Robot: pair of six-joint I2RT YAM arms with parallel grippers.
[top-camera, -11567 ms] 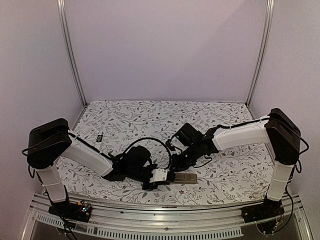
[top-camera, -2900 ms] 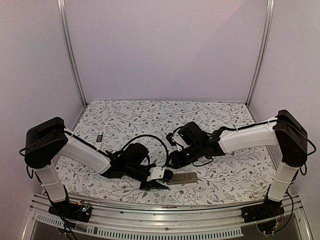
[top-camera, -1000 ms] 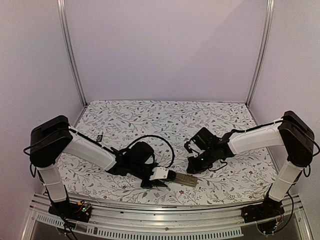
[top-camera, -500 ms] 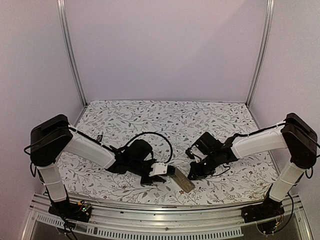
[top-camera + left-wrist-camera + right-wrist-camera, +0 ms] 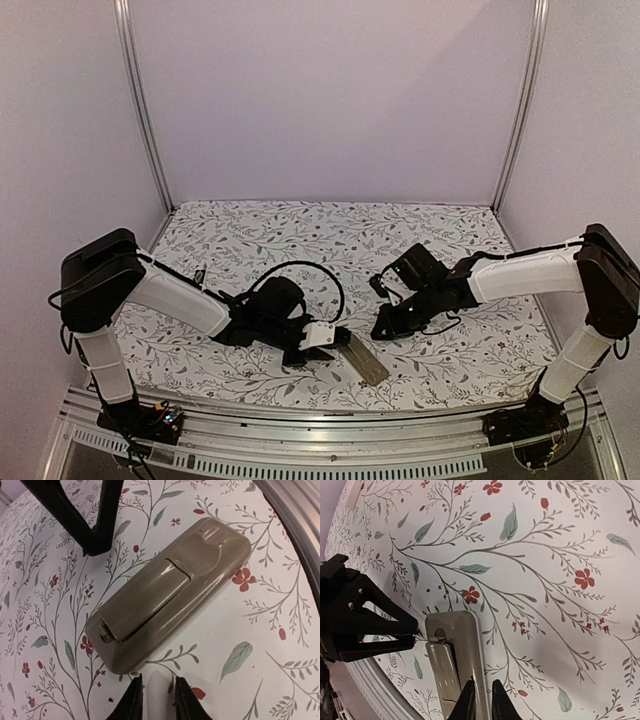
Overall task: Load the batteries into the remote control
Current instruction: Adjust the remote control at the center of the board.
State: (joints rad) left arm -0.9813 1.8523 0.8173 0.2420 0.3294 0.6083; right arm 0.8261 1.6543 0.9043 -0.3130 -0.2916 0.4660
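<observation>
The beige remote (image 5: 365,361) lies back side up and diagonal on the floral table near the front edge, with its battery cover on. It also shows in the left wrist view (image 5: 170,592) and in the right wrist view (image 5: 455,665). My left gripper (image 5: 337,341) sits just off the remote's near end, its jaws a narrow gap apart and holding a white battery. My right gripper (image 5: 385,328) hovers over the remote's edge, its jaws almost together and empty (image 5: 482,702). A tiny slim dark thing (image 5: 199,273), perhaps a battery, lies at the far left.
The metal rail (image 5: 330,415) runs along the table's front edge, close to the remote. The right gripper's black fingers (image 5: 90,530) stand beyond the remote in the left wrist view. The left gripper (image 5: 370,625) shows beside the remote in the right wrist view.
The remote has swung from lying sideways at the left gripper's tips to lying diagonal, free of it. The right gripper has moved right and back from the remote.
</observation>
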